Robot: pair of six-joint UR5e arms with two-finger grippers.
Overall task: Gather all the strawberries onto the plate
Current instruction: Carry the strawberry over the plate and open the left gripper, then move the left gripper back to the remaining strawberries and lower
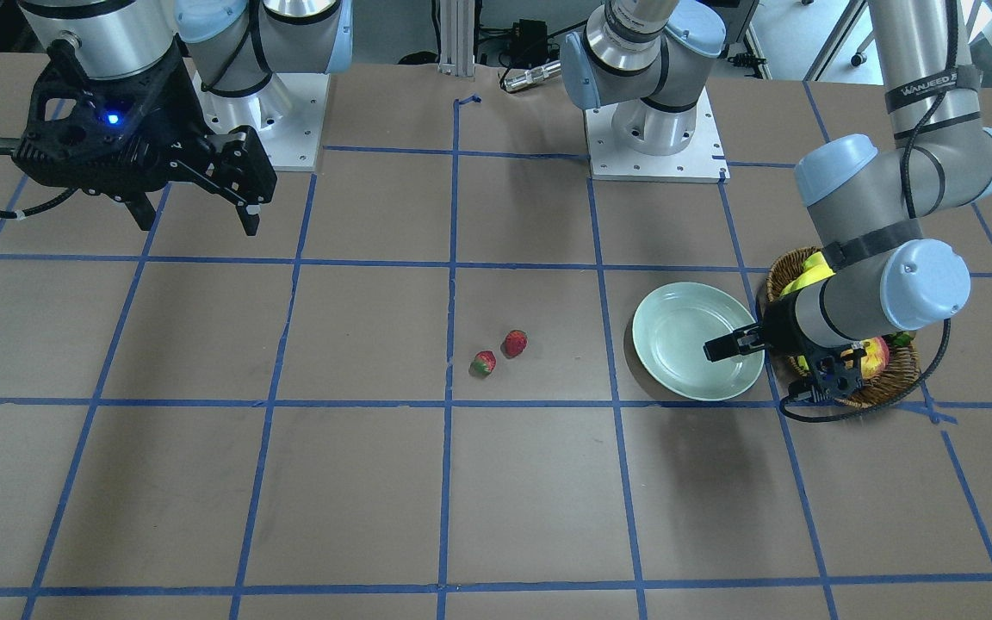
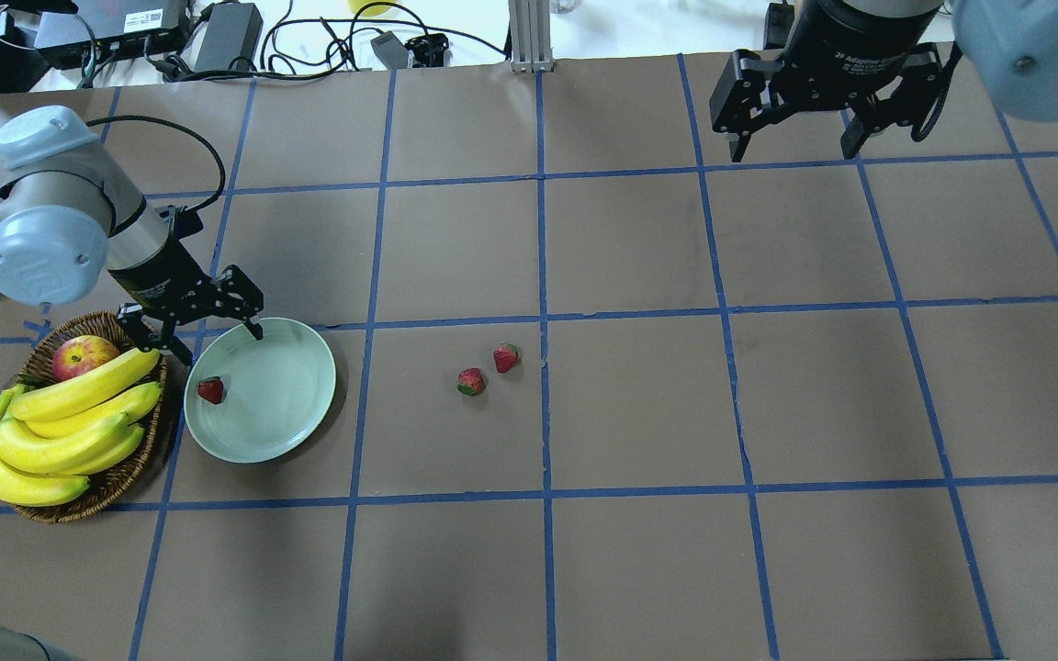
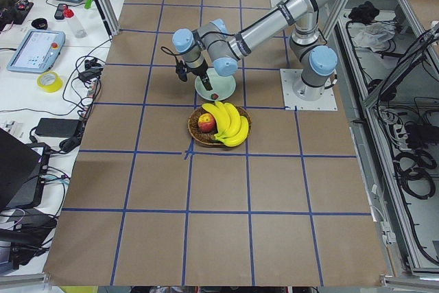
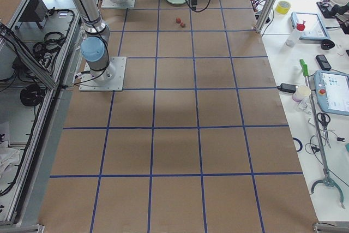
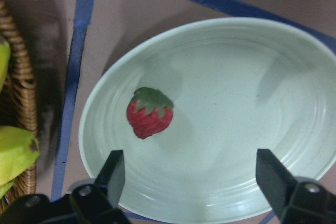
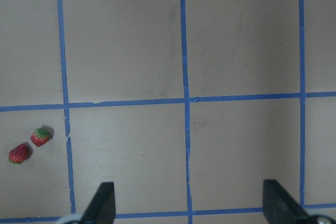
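The pale mint plate (image 2: 286,399) lies at the left of the table, with one strawberry (image 2: 210,390) in it near its left rim. My left gripper (image 2: 219,342) hovers over the plate's far-left edge, open and empty. The left wrist view shows its fingers (image 5: 113,174) spread above that strawberry (image 5: 148,114) and the plate (image 5: 236,103). Two more strawberries (image 2: 471,381) (image 2: 506,358) lie close together on the table right of the plate. My right gripper (image 2: 793,147) is open and empty, high over the far right. Its wrist view shows both strawberries (image 6: 41,136) (image 6: 19,153).
A brown wicker basket (image 2: 129,464) with bananas (image 2: 70,422) and a red-yellow apple (image 2: 84,356) stands just left of the plate, under my left arm. Blue tape lines grid the brown table. Cables and power bricks lie beyond the far edge.
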